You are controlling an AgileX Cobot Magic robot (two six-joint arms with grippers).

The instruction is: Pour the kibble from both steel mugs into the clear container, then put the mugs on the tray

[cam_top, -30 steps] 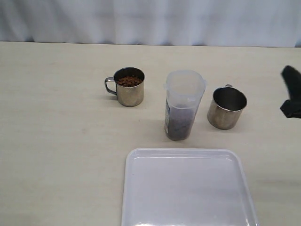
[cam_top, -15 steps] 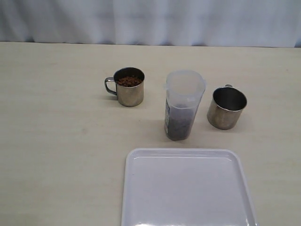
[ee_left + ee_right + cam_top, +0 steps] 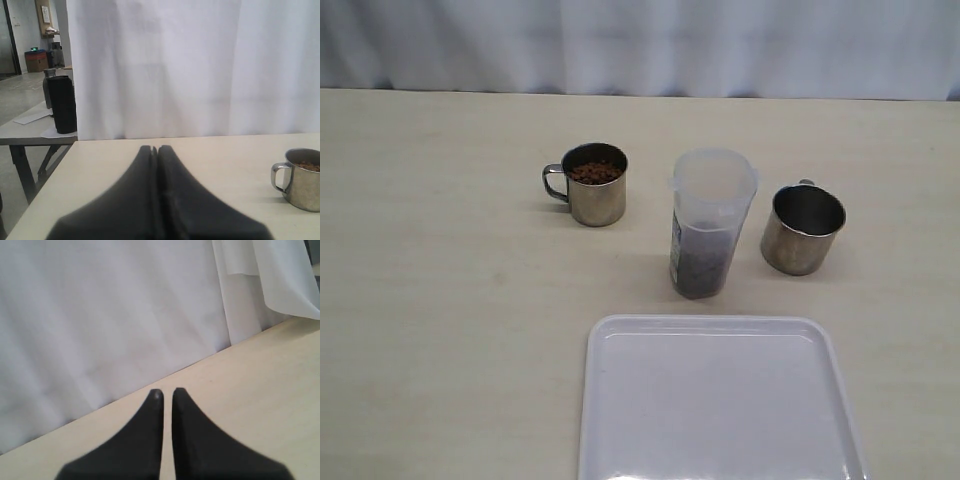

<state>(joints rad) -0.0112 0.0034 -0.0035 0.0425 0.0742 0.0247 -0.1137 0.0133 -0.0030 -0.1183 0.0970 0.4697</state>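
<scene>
Two steel mugs point(image 3: 595, 195) point(image 3: 802, 232) flank the clear container point(image 3: 710, 225) near the tray point(image 3: 720, 400); left claw point(image 3: 155, 149) and right claw point(image 3: 166, 391) closed, empty.

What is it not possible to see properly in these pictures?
Exterior view: the tray is cut off by the bottom edge.
Exterior view: the label on the clear container is too small to read.
Exterior view: the handle of the right-hand steel mug is mostly hidden behind its body.
Left wrist view: the kibble-filled mug is cut off by the picture's edge.
</scene>
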